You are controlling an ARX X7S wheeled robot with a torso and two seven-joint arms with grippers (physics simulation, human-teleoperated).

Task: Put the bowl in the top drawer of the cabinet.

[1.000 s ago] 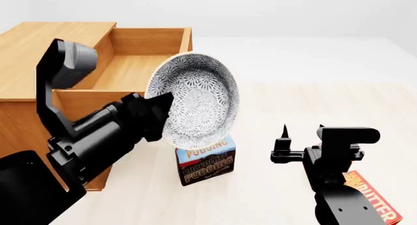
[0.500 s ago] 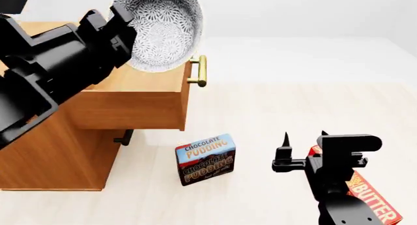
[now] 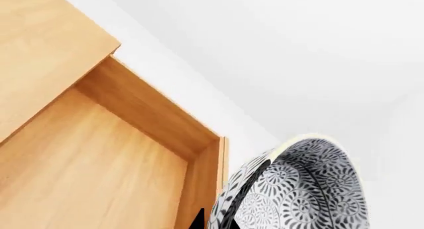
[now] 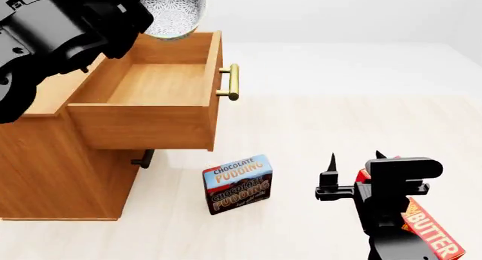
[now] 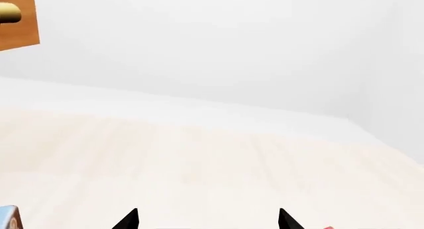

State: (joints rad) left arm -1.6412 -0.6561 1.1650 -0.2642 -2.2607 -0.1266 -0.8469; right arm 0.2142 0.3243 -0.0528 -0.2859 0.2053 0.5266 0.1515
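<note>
The cabinet (image 4: 45, 158) stands at the left with its top drawer (image 4: 150, 85) pulled out and nothing lying inside. My left gripper (image 4: 143, 14) is shut on the rim of the bowl (image 4: 175, 10), holding it tilted on edge above the drawer's far end. In the left wrist view one black finger (image 3: 244, 187) lies inside the bowl (image 3: 305, 189) and the other outside the rim, next to the drawer's corner (image 3: 205, 154). My right gripper (image 4: 354, 161) hangs open over the floor at the right, with nothing between its fingertips (image 5: 129, 220).
A brass handle (image 4: 232, 82) sticks out from the drawer front. A chocolate pudding box (image 4: 237, 184) stands on the floor below the drawer. A red butter box (image 4: 429, 234) lies under my right arm. The lower drawer's handle (image 4: 143, 158) shows beneath the open drawer.
My left arm has carried the bowl up and away, from in front of the cabinet to above the open drawer's far end. The right arm has barely moved.
</note>
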